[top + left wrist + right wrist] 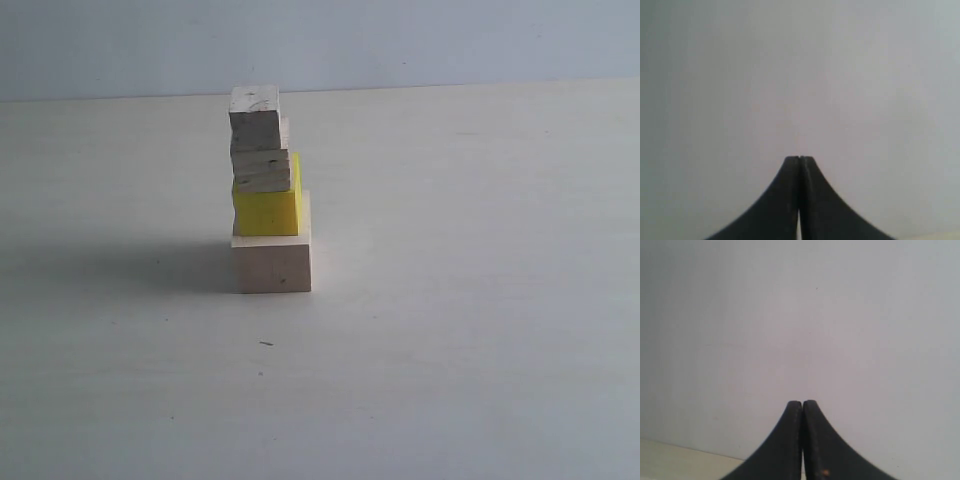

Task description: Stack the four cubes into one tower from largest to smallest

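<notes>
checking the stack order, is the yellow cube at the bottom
No, the yellow cube sits on a larger pale wooden cube that rests on the table.

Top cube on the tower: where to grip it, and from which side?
Grip the top cube by two opposite vertical faces, coming down from above. Its sides and top stand free, and it sits offset leftward on the grainy cube, so a sideways push would likely topple it.
</notes>
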Robot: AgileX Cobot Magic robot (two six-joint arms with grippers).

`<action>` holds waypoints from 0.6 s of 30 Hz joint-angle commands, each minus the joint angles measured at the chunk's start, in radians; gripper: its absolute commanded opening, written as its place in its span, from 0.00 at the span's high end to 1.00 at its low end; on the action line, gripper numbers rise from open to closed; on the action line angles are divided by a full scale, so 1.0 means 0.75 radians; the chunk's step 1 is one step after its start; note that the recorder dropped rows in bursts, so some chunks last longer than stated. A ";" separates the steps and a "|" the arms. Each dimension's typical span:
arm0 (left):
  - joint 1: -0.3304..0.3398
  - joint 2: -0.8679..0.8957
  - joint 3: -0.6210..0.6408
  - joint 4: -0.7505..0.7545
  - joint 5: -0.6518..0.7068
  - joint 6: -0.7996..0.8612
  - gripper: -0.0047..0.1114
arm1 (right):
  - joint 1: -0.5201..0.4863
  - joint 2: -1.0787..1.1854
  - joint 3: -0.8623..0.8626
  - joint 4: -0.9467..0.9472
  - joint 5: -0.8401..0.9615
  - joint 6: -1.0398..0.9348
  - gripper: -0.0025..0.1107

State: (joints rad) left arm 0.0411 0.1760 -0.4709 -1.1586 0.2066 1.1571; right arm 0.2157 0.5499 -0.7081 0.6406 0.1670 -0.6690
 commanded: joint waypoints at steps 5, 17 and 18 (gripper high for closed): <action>-0.002 -0.088 0.226 0.945 0.001 -1.024 0.96 | -0.004 -0.003 0.007 -0.003 0.000 0.000 0.98; -0.002 -0.175 0.479 1.418 0.014 -1.483 0.96 | -0.004 -0.003 0.007 -0.002 -0.015 0.000 0.98; -0.002 -0.183 0.500 1.426 0.025 -1.483 0.96 | -0.004 -0.003 0.007 -0.002 -0.015 0.000 0.98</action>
State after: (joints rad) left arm 0.0411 0.0581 -0.1349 -0.1150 0.2128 0.0586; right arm 0.2157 0.5499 -0.7081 0.6406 0.1670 -0.6690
